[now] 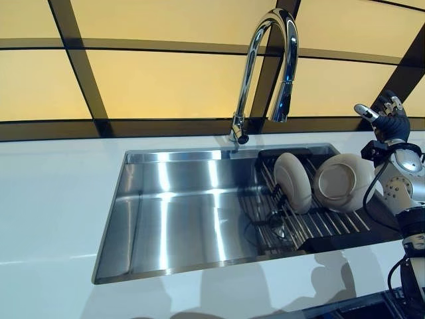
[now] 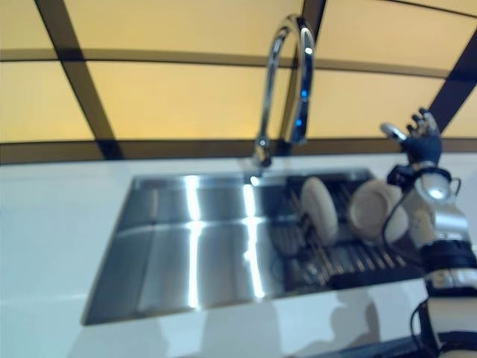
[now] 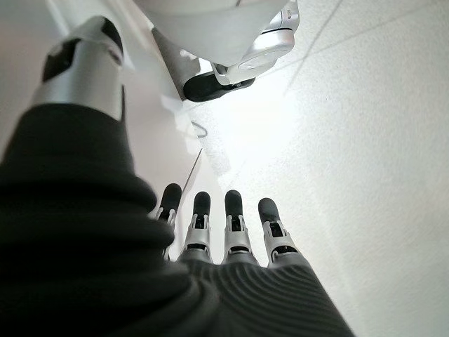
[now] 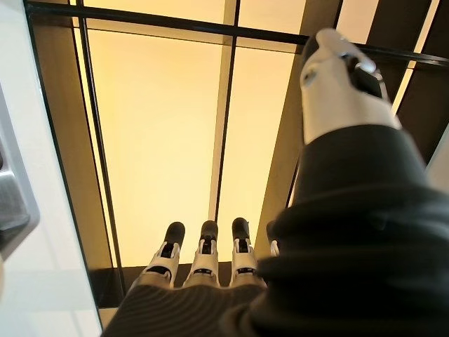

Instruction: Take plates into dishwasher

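Observation:
Two cream plates stand on edge in a dark rack [image 1: 332, 226] over the right part of the steel sink [image 1: 172, 212]: one [image 1: 293, 181] turned sideways, one [image 1: 342, 181] facing me. My right hand [image 1: 385, 116] is raised above and to the right of the plates, near the back wall, fingers straight, holding nothing; it also shows in its wrist view [image 4: 203, 260]. My left hand [image 3: 217, 225] shows only in its own wrist view, fingers straight and empty, hanging over a pale floor.
A tall chrome tap [image 1: 265, 66] arches over the sink's back edge. White counter [image 1: 53, 199] surrounds the sink. Yellow panels with dark frames [image 1: 159, 80] form the back wall.

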